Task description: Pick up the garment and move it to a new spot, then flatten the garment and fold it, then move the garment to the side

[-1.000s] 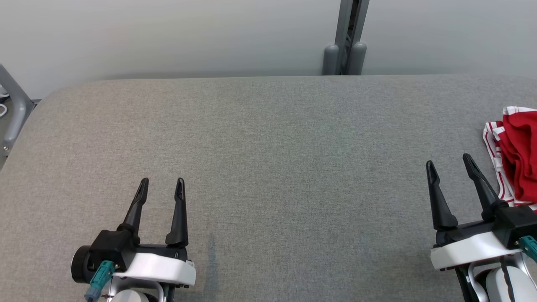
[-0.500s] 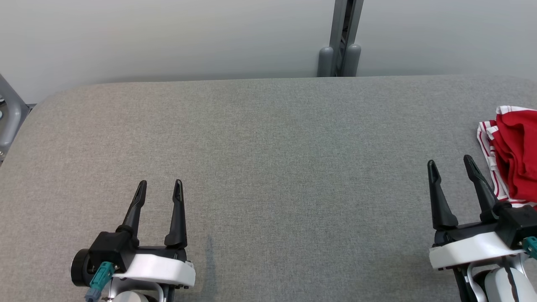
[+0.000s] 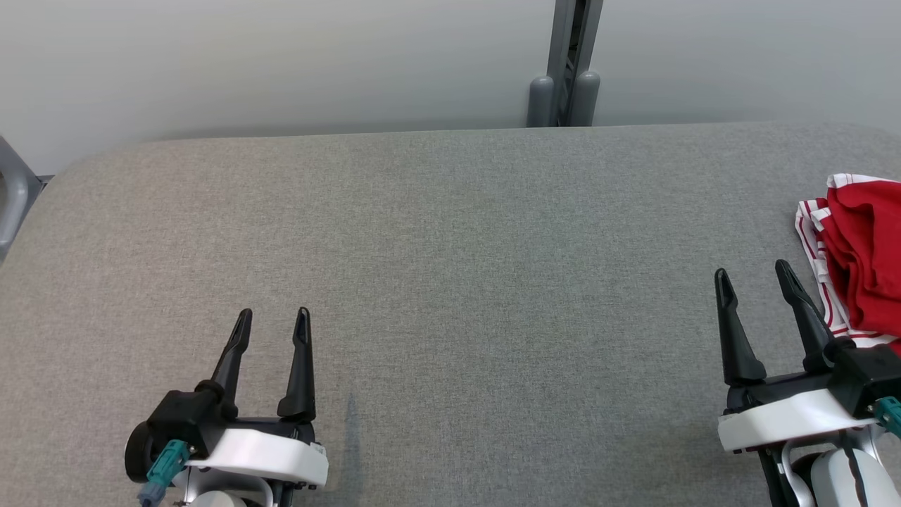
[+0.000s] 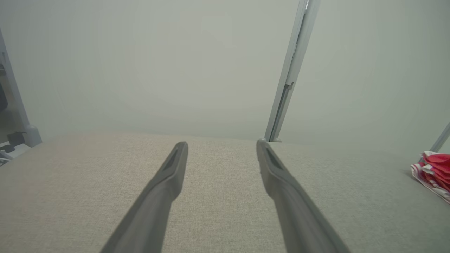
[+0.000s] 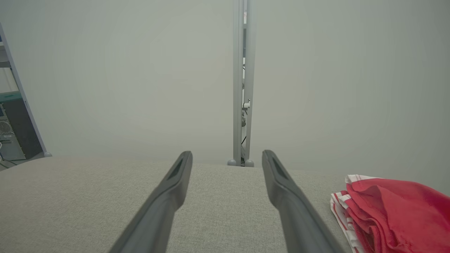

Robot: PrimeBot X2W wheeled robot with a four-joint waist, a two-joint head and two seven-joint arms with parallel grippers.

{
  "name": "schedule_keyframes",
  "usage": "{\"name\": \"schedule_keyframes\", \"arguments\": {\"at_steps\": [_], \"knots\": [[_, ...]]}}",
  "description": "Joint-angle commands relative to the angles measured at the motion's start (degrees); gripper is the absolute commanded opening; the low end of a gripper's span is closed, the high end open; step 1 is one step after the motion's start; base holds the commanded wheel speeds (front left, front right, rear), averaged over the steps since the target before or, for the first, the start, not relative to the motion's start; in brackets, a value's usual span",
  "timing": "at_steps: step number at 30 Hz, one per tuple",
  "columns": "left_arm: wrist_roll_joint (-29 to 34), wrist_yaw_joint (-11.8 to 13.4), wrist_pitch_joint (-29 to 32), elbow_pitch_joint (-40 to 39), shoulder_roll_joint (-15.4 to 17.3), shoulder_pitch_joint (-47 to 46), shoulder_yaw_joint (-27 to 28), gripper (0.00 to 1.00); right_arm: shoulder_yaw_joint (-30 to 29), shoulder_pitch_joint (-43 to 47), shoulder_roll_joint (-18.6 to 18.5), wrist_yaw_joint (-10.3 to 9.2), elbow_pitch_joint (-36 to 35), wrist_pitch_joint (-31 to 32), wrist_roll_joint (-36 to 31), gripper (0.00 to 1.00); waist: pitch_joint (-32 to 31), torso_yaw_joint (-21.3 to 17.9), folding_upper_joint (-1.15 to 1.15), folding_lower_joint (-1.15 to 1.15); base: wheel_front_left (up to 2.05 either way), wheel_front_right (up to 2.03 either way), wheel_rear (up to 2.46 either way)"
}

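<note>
A crumpled red garment [image 3: 862, 253] with red-and-white striped trim lies at the right edge of the grey table [image 3: 450, 267], partly cut off by the head view's edge. The right wrist view has the garment [image 5: 390, 211] at its lower right; in the left wrist view the garment [image 4: 434, 170] sits far right. My right gripper [image 3: 753, 278] stands open just left of the garment, apart from it, nothing between its fingers. My left gripper [image 3: 272, 319] stands open at the lower left, also empty.
A pale wall runs behind the table's far edge, with a grey upright post [image 3: 565, 63] at its middle. A grey frame leg [image 3: 10, 190] stands off the table's left end. The table's corners are rounded.
The whole head view has shifted a little, so the camera turned slightly right; the garment shows a bit more. Both grippers stay open in place.
</note>
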Motion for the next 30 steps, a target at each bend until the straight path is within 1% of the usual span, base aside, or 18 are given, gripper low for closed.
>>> {"name": "schedule_keyframes", "arguments": {"at_steps": [1,5,11,14,30], "knots": [[-0.15,-0.60,-0.01,0.15,0.21,-0.46,0.34,1.00,-0.04,-0.11,-0.17,-0.05,-0.10,-0.07,-0.27,1.00,0.03,-0.04,0.00,0.00,0.00,0.00,0.00],[-1.08,-1.83,-0.01,-0.21,0.21,-0.44,0.85,1.00,-0.08,-0.33,-0.10,-0.05,-0.33,-0.07,-0.59,1.00,0.17,-0.20,0.00,0.00,0.00,0.00,0.00],[-1.56,-1.96,-0.01,-0.65,0.22,-0.22,1.45,1.00,-0.18,-0.48,-0.05,-0.05,-0.75,-0.07,-0.77,1.00,0.48,-0.34,0.00,0.00,0.00,0.00,0.00],[-3.39,-2.66,-0.01,-0.38,0.24,0.09,1.57,1.00,-0.20,-0.50,-0.01,-0.05,-0.67,-0.07,-0.62,1.00,0.59,-0.35,0.00,0.00,0.00,0.00,0.00],[-6.25,-2.58,-0.01,1.20,0.23,0.38,1.64,1.00,-0.01,-0.26,-0.06,-0.05,-0.40,-0.07,-0.12,1.00,0.23,-0.15,0.00,0.00,0.00,0.00,0.00]]}}
